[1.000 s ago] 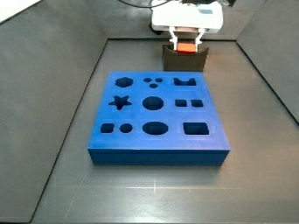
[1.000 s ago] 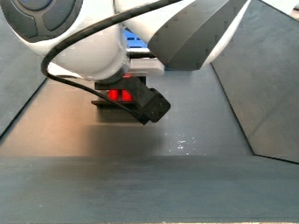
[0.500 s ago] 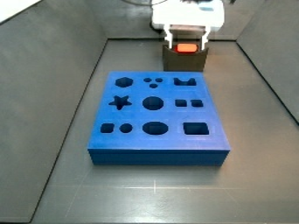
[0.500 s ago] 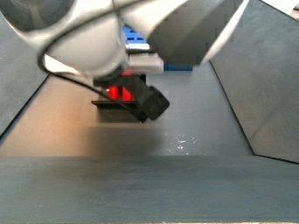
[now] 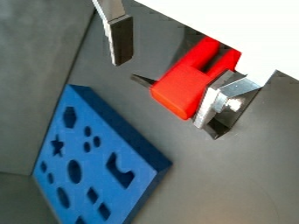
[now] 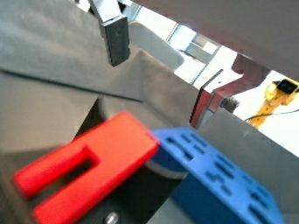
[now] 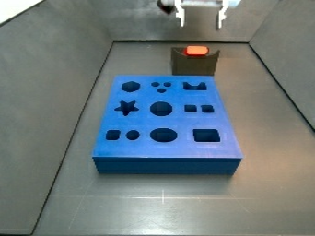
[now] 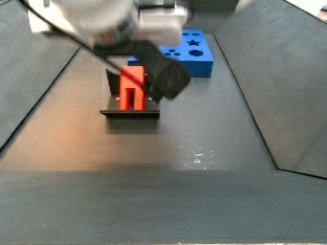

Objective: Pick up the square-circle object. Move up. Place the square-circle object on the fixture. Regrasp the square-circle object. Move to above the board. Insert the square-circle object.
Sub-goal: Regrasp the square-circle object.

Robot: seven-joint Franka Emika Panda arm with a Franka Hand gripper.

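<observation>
In a wrist view the small bright red two-pronged square-circle object [image 5: 193, 79] sits below the gripper [image 5: 176, 66], whose flat silver fingers [image 5: 118, 37] stand wide apart and hold nothing; the large flat blue board [image 5: 96, 161] with shaped holes lies off to one side. In a wrist view the red piece [image 6: 87, 164] rests on the dark fixture [image 6: 152, 197], free of the pads. In a side view the gripper [image 7: 197, 12] hangs high above the olive-brown fixture [image 7: 193, 64] carrying the piece [image 7: 194, 52]. In a side view the piece [image 8: 133, 84] stands upright in the fixture [image 8: 130, 113]. Placing looks done; regrasping, moving over the board and inserting remain.
</observation>
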